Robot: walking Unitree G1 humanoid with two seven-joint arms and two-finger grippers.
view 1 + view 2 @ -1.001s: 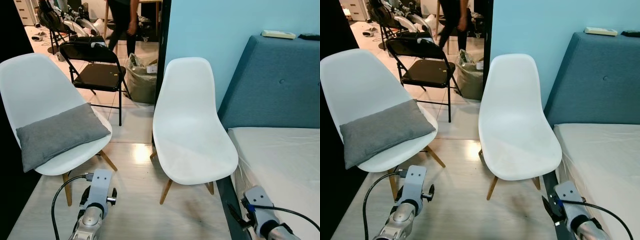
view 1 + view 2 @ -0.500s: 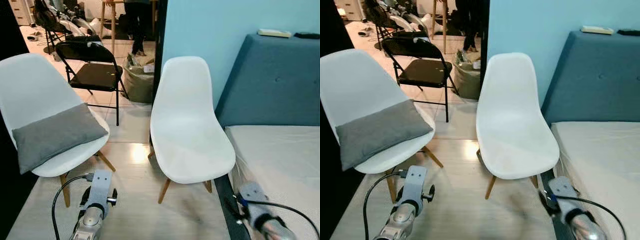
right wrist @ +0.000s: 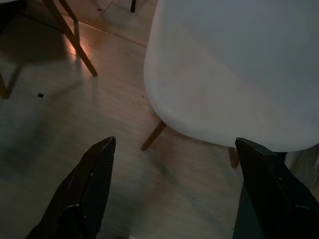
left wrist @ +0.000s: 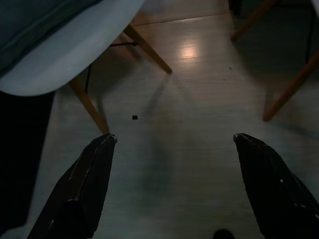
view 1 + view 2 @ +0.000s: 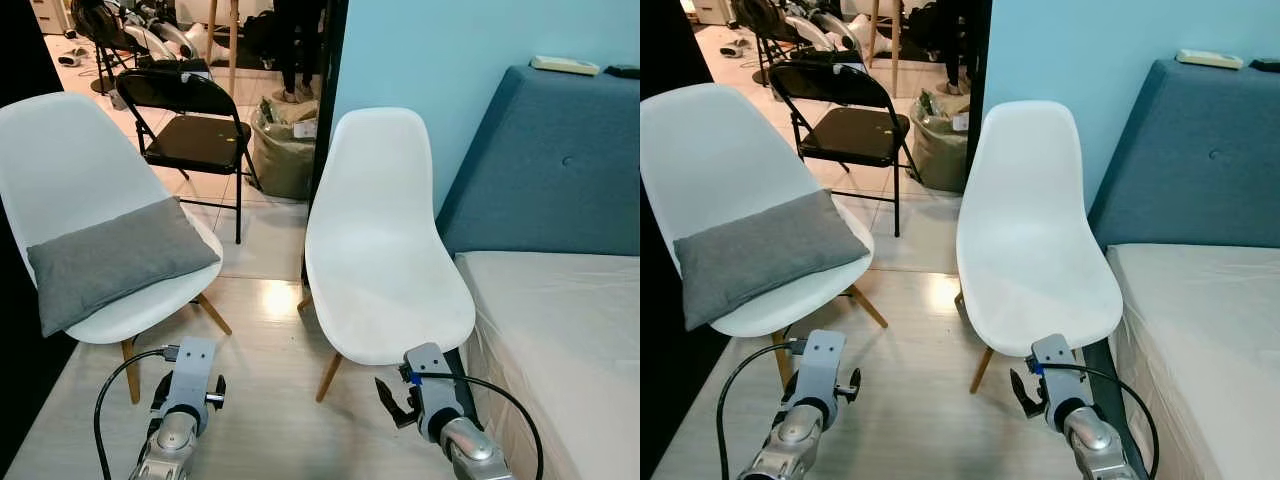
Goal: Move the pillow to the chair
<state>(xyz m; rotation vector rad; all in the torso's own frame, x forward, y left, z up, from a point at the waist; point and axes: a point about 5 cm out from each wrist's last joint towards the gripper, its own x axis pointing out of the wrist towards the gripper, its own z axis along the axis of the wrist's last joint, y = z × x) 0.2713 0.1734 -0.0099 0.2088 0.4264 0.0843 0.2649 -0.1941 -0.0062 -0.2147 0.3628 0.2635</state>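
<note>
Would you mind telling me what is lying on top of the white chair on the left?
A grey pillow lies across the seat of the left white chair, one end overhanging the seat's edge. The seat surface beneath the pillow is covered, so anything under it cannot be seen.

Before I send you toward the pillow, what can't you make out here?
- Pillow: its underside, hidden against the seat in the eye views.
- Person in the room behind: everything above the legs, cropped by the top edge.
- Bag by the doorway: contents too small to identify.
- Left wrist view: pillow too dark to read.
</note>
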